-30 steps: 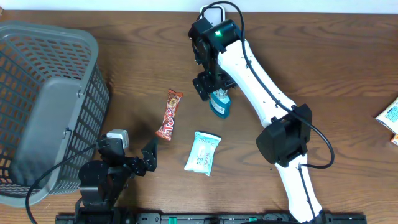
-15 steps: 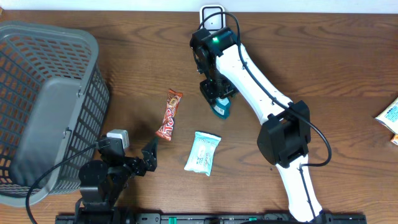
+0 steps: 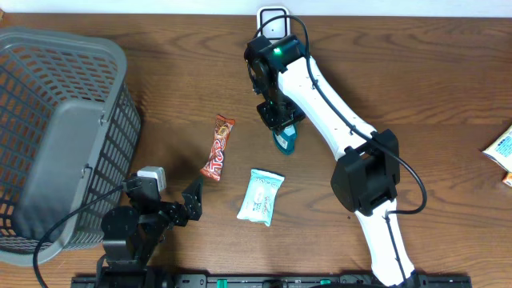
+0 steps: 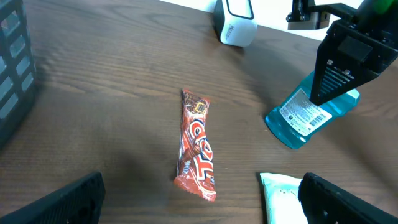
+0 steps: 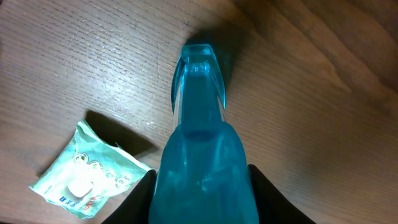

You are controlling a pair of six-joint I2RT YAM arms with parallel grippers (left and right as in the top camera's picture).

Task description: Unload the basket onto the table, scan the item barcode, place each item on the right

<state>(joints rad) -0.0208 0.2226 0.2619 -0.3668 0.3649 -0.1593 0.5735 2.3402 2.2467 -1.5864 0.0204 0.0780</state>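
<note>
Early stage: the right gripper's jaws clasp the blue bottle by its sides, low over the desk near the white scanner. Its barcode label seems turned away from the scanner, so presenting it remains. The left gripper's jaws stand wide, empty.

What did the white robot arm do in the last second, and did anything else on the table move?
The right gripper came down over the translucent blue plastic bottle and closed its fingers against the bottle's sides, taking hold of it. The red candy bar, the pale green packet, the grey plastic basket and the open left gripper stayed where they were.
</note>
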